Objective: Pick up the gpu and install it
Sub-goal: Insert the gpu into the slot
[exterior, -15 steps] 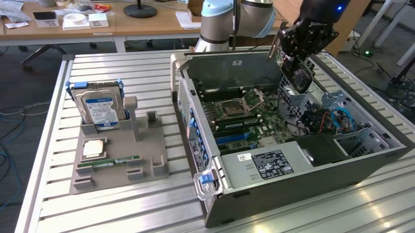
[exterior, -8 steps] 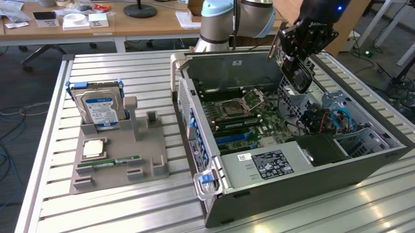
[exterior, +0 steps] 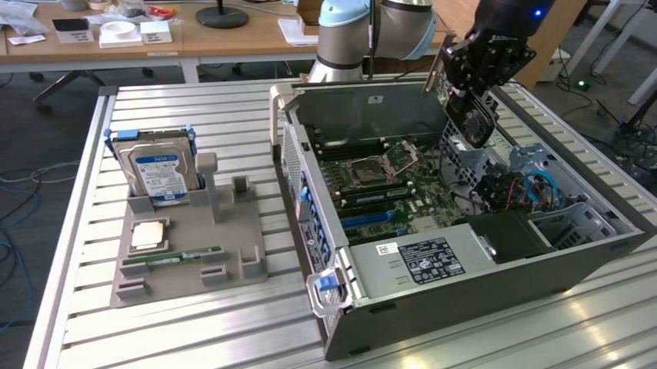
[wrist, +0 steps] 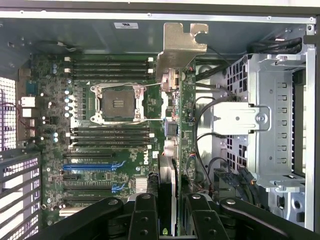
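Observation:
My gripper [exterior: 472, 92] hangs above the far right side of the open computer case [exterior: 462, 269], shut on the gpu [exterior: 470, 115]. The card is held upright, its fan side toward the exterior view's camera. In the wrist view the gpu [wrist: 172, 100] runs as a thin strip from between my fingers [wrist: 145, 215] out to its silver bracket [wrist: 181, 45]. It hovers over the motherboard [wrist: 110, 130], beside the empty CPU socket [wrist: 119, 102]. The blue expansion slots [wrist: 92, 165] lie to one side of the card.
A grey parts holder [exterior: 185, 254] on the slatted table carries a blue-labelled hard drive [exterior: 159, 165], a CPU [exterior: 149, 234] and a green memory stick [exterior: 175, 257]. Inside the case, a metal drive cage [wrist: 265, 115] and loose cables [wrist: 205, 150] crowd the side next to the card.

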Controlling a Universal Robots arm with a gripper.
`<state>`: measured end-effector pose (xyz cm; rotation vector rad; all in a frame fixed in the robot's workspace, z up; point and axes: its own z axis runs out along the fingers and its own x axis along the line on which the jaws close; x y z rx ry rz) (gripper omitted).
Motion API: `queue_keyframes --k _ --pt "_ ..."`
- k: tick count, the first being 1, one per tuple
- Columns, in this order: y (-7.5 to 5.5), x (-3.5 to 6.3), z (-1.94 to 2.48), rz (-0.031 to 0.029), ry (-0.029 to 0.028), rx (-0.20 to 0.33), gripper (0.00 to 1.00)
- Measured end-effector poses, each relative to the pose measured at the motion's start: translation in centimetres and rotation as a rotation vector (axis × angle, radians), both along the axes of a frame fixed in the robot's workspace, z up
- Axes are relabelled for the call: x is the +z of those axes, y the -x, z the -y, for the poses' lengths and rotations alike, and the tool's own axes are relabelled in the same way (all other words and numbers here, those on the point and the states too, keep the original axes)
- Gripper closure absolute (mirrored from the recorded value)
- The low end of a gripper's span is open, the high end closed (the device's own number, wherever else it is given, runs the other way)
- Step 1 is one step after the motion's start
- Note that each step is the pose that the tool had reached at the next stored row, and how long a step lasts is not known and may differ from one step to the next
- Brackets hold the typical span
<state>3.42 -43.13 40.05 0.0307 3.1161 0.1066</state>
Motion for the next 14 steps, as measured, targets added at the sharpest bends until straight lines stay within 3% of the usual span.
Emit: queue_keyframes --k 6,14 --pt "0.03 -0.04 0.00 0.0001 -0.0001 0.052 0.73" --pt "0.05 -0.10 0.00 0.0000 0.0000 0.189 0.73"
